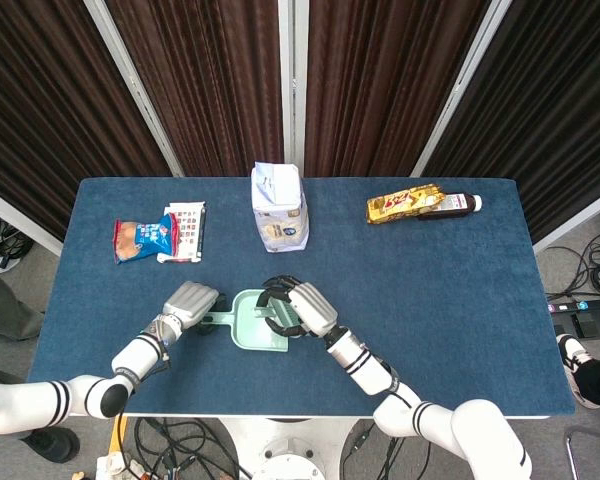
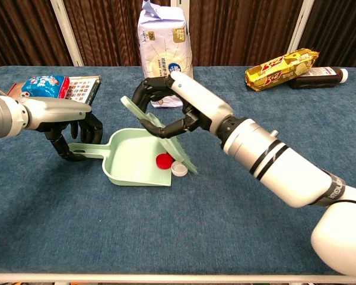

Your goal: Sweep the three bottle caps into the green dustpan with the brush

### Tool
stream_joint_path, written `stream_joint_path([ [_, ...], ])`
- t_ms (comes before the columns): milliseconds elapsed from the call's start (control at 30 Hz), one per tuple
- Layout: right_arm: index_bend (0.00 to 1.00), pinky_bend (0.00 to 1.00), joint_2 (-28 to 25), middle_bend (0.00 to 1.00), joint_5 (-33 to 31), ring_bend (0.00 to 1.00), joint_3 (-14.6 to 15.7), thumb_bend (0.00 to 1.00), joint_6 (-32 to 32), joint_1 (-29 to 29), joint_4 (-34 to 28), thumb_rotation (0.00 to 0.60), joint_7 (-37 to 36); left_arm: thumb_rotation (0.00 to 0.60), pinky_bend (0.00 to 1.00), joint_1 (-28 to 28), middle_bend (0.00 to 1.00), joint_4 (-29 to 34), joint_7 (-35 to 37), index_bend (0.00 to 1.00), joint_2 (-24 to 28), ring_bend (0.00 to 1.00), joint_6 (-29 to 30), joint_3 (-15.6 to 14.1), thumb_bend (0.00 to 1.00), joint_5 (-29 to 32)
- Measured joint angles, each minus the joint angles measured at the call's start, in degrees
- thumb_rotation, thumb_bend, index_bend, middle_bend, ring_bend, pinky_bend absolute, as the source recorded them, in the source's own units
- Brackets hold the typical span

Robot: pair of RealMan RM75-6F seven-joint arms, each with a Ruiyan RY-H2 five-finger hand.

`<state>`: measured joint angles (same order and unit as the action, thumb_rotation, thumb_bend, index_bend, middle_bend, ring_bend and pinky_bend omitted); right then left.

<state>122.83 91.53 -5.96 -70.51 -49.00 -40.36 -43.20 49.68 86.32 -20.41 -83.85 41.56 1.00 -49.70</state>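
The green dustpan (image 2: 133, 155) lies flat on the blue table, and my left hand (image 2: 71, 135) grips its handle. My right hand (image 2: 179, 98) holds the pale green brush (image 2: 180, 157) tilted, with its lower end at the pan's open mouth. A red cap (image 2: 163, 160) sits inside the pan. A white cap (image 2: 179, 170) rests at the pan's front lip, against the brush. No third cap shows; the brush and hand cover that spot. In the head view my right hand (image 1: 305, 308) hides the caps over the dustpan (image 1: 246, 330), and my left hand (image 1: 190, 302) is on the handle.
A white bag (image 2: 164, 32) stands upright behind the pan. A blue snack packet (image 2: 43, 84) and a booklet (image 2: 82, 88) lie at the far left. A yellow packet (image 2: 282, 68) and a dark bottle (image 2: 320, 76) lie at the far right.
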Motion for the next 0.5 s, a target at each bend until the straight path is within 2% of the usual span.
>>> stream_joint_path([
  [267,0.68,0.2,2.63,0.57,0.76,0.23,-0.82,0.6,-0.77,-1.7,2.19,0.6,-1.37,0.6,0.35,0.59,0.49,-0.15,-4.18,0.53,-0.29,0.36,1.7,-1.08,0.4,-0.15],
  [500,0.68,0.2,2.7,0.57,1.14,0.23,-0.86,0.6,-2.25,-1.55,1.78,0.6,-1.37,0.6,0.35,1.98,0.49,1.14,-9.04,0.53,0.18,0.36,3.06,-1.89,0.4,2.67],
])
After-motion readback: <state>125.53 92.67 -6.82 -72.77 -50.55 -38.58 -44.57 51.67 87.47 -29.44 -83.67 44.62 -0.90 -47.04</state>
